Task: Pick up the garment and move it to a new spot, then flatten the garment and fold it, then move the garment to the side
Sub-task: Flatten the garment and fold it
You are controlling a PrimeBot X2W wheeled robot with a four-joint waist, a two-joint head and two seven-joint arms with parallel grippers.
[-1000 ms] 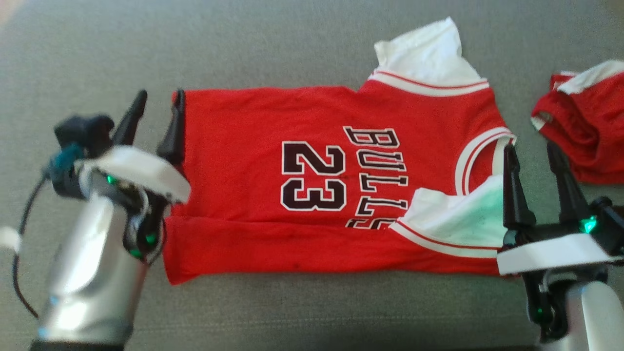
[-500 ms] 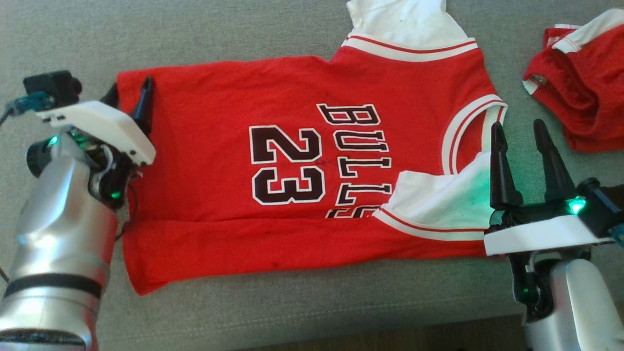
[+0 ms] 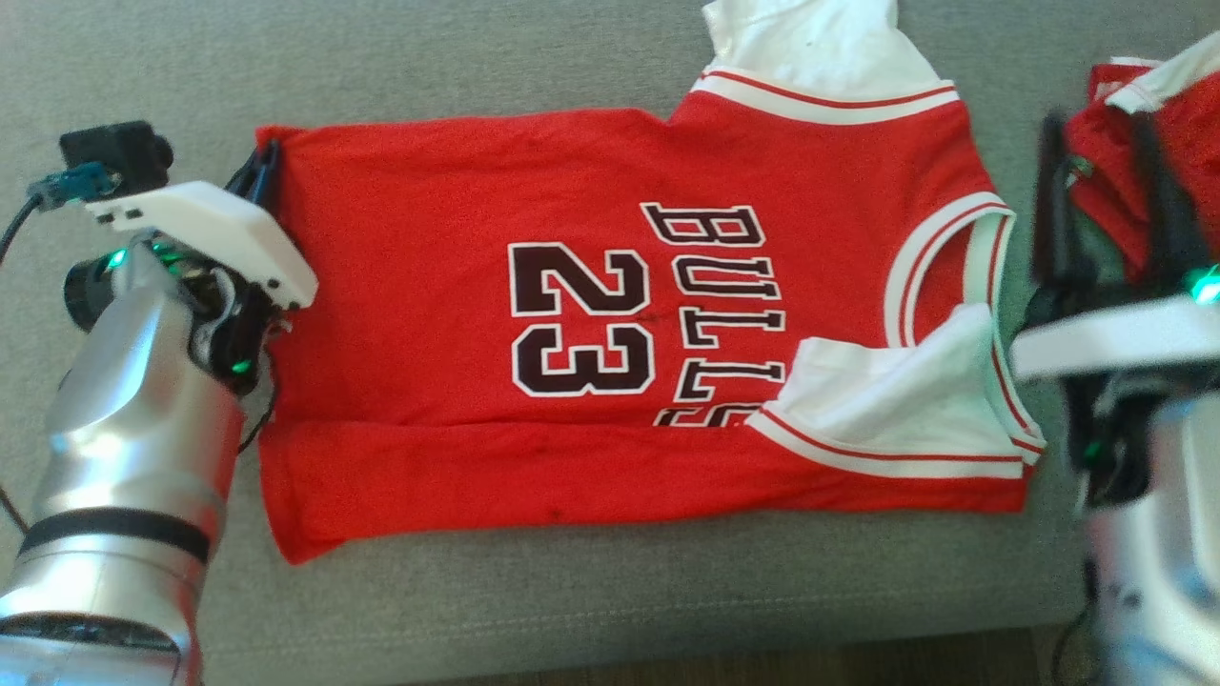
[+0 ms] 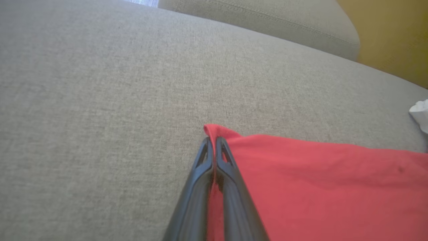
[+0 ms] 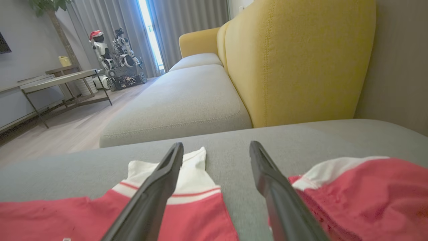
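- Red knit basketball jersey with white sleeves and black "BULLS 23" print (image 3: pixel 591 314) lies flat, print side up, on the grey woven sofa cushion (image 3: pixel 572 610); centre of the head view.
- Handling, as I judge it: light, limp, no stiffness; drapes and sags from any pinch point; the cushion weave probably drags on it, so lift rather than slide; not fragile.
- Where to hold: corners and banded edges; hem corners at one end, shoulder or armhole trim at the other; a mid-panel pinch would just bunch it.
- Left gripper (image 4: pixel 212 140): jaws pressed together, pinching the far hem corner; a red tip pokes out past the fingertips.
- Right gripper (image 5: pixel 216 144): jaws spread, holding nothing; sits above the cushion between the jersey's neck end and a second crumpled red-and-white garment (image 5: pixel 367 194).
- Long axis runs left–right across the robot; hem toward its left, neckline toward its right; print reads sideways.
- Far white sleeve sticks out away from the robot; near sleeve is folded onto the front; near long edge is turned over as a strip.
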